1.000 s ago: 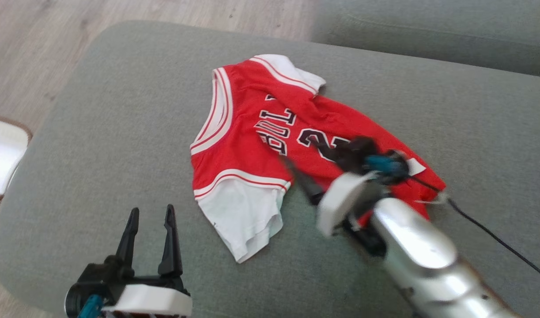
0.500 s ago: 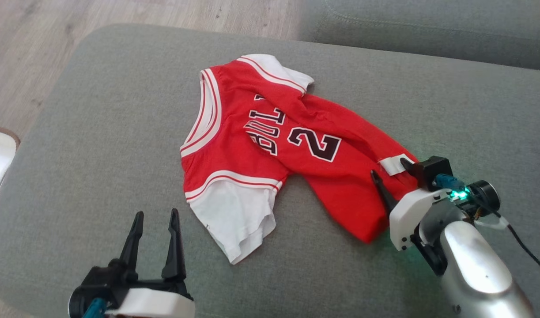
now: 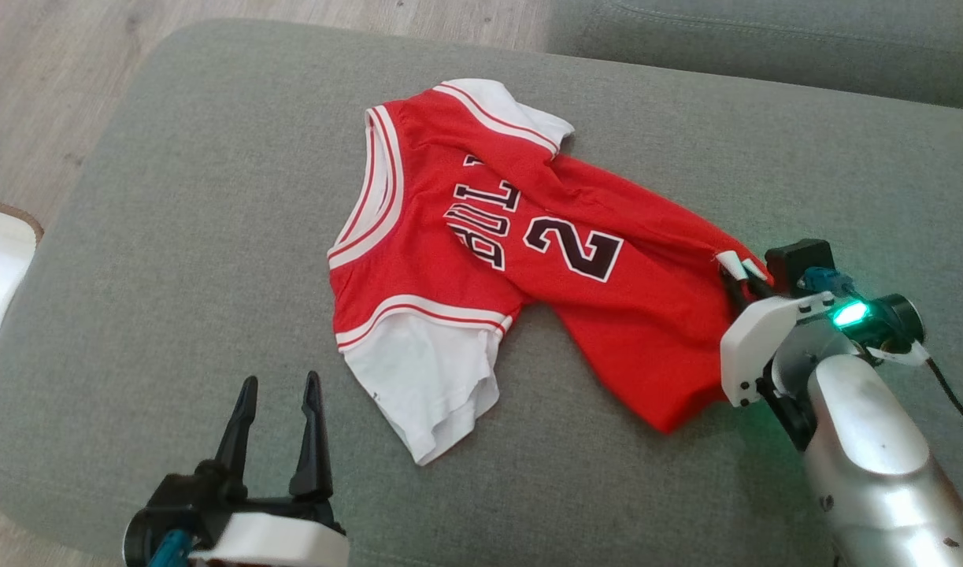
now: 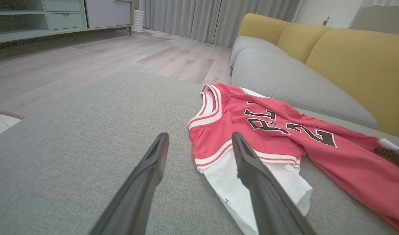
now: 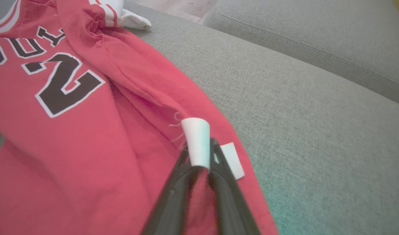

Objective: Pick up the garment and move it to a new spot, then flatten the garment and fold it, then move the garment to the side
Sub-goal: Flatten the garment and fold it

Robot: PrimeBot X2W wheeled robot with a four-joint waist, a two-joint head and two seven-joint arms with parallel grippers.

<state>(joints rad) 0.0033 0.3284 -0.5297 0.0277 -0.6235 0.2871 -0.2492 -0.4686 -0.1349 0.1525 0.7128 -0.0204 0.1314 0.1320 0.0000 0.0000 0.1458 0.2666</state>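
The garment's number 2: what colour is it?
The number 2 is black, outlined in white; right wrist view shows it best.

a broad grey fabric ottoman (image 3: 174, 236) lay in the foreground, its weave coarse and its corners rounded; beyond it ran a pale wood-plank floor (image 4: 88, 58) under soft, even light; a sofa (image 4: 284, 81) stood just behind the ottoman, its seat grey, its back cushions (image 4: 359, 65) mustard yellow; long grey curtains (image 4: 219, 16) hung to the floor at the far side; left of them stood a low pale-green cabinet (image 4: 62, 19) with drawers, and a white ribbed cylinder (image 4: 138, 21) stood beside the curtains; a white wall (image 4: 326, 13) showed above the sofa; a white round object with a brown rim (image 3: 1, 268) lay on the floor beside the ottoman
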